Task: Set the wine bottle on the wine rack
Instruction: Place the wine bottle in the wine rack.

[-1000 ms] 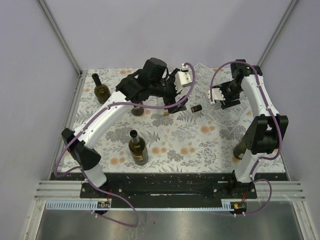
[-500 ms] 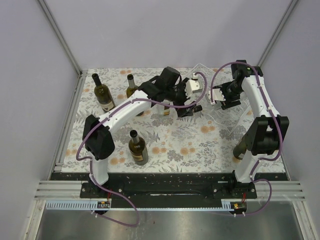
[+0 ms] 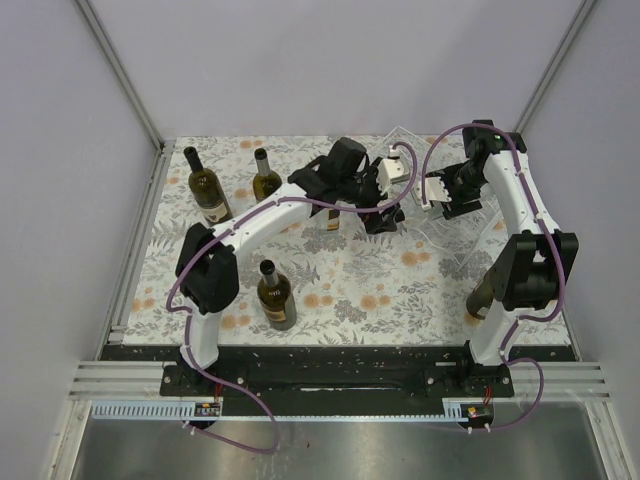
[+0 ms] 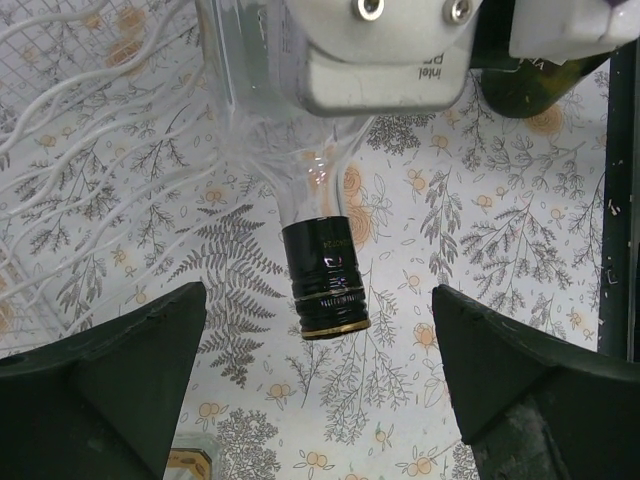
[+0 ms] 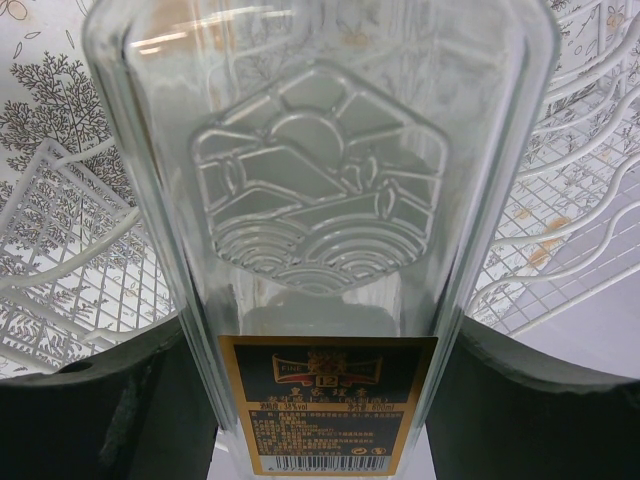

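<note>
Clear wine bottle held at the edge of the wine rack, toward 1 o'clock on the counter.

The right end effector is clamped on the bottle's flat-sided body, a finger pressed to each side just below the embossed emblem and level with the label. The left end effector is spread wide. Its dark fingers stand at 3 and 9 o'clock of the black cap, well apart from it and touching nothing. The neck hangs over the flowered counter, and the rack's thin curved ribs show on both sides of the body. Whether the bottle sits in a cradle I cannot tell. Three dark bottles stand upright on the counter's left half, from 8 to 11 o'clock.
</note>
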Controlling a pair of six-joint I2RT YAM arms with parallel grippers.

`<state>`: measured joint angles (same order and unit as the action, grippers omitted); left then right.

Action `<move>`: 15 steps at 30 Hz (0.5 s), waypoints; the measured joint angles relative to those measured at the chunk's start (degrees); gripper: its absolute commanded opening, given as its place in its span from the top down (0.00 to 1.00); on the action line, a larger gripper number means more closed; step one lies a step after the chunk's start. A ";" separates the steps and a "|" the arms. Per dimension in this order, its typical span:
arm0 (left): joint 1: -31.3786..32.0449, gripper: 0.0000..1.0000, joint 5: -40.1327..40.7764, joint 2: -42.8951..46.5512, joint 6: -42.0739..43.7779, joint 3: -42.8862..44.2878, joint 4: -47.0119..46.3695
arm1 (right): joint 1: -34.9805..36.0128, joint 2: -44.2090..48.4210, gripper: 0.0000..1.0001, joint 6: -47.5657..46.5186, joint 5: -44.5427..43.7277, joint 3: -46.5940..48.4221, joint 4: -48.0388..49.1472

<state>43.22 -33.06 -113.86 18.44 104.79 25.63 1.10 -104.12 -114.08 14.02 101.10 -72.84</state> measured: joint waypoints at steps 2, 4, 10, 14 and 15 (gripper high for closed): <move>0.00 0.03 -0.28 0.00 -0.46 -0.59 -0.66 | 0.00 0.00 1.00 0.00 0.00 0.00 0.00; 0.00 0.06 -0.63 -0.02 -0.96 -1.36 -1.44 | 0.00 0.00 1.00 0.02 0.00 0.00 0.00; 0.02 0.17 -2.03 -1.55 -2.64 -1.46 -2.95 | 0.00 0.02 1.00 0.02 0.00 0.00 0.00; 0.02 0.25 -2.71 -2.60 -3.58 -1.46 -3.21 | 0.00 0.02 1.00 0.02 0.00 0.00 0.00; 0.02 0.28 -2.80 -2.73 -3.74 -1.70 -3.32 | 0.00 0.02 1.00 0.02 0.02 0.00 0.00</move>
<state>43.24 -35.86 -116.60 14.70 103.09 22.31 1.10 -104.09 -114.06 14.04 101.10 -72.84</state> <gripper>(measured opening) 0.781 0.736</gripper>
